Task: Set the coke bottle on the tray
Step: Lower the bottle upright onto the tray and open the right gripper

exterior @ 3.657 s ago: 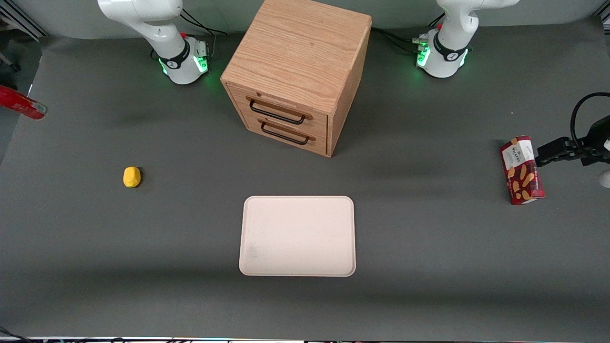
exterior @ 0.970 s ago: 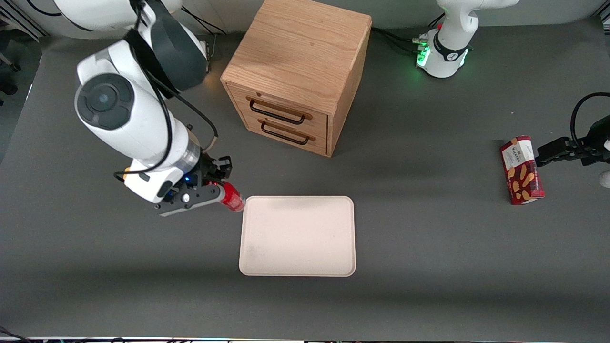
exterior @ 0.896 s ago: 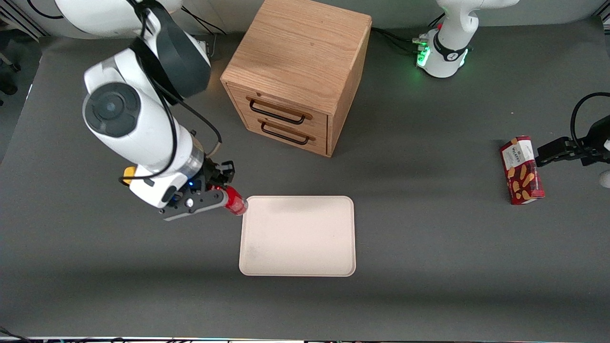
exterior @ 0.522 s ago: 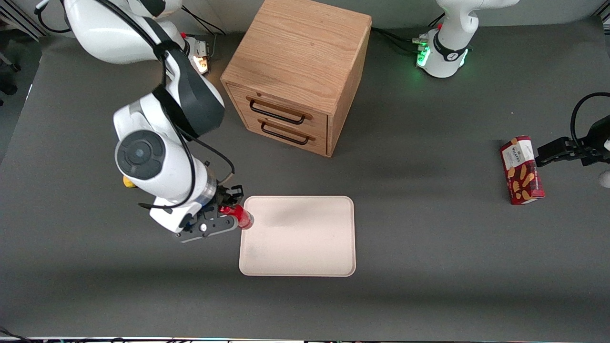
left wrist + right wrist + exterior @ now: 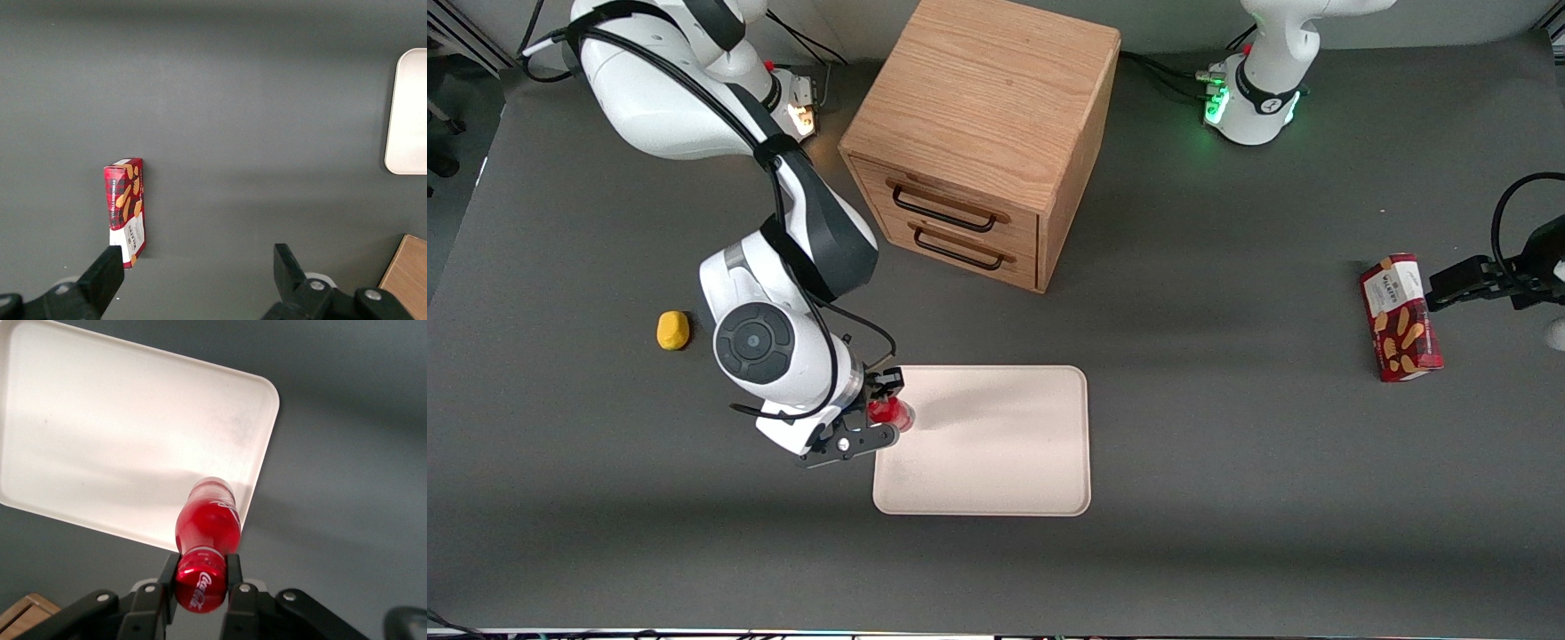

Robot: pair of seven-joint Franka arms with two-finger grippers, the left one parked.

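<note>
The small red coke bottle [image 5: 890, 412] [image 5: 207, 517] hangs upright in my right gripper [image 5: 882, 410] [image 5: 199, 576], which is shut on its red cap. Bottle and gripper hover above the edge of the pale cream tray [image 5: 996, 453] [image 5: 100, 433] that faces the working arm's end of the table. The bottle's base points down over the tray's rim and does not touch it. The tray lies flat in front of the wooden cabinet, nearer to the front camera, with nothing on it.
An oak two-drawer cabinet [image 5: 983, 133] stands farther from the front camera than the tray. A yellow lump [image 5: 672, 330] lies toward the working arm's end. A red biscuit box [image 5: 1400, 317] [image 5: 125, 212] lies toward the parked arm's end.
The arm has carried the bottle from the working arm's end of the table to above the tray's edge, nearer the front camera. The bottle has swung from tilted to upright.
</note>
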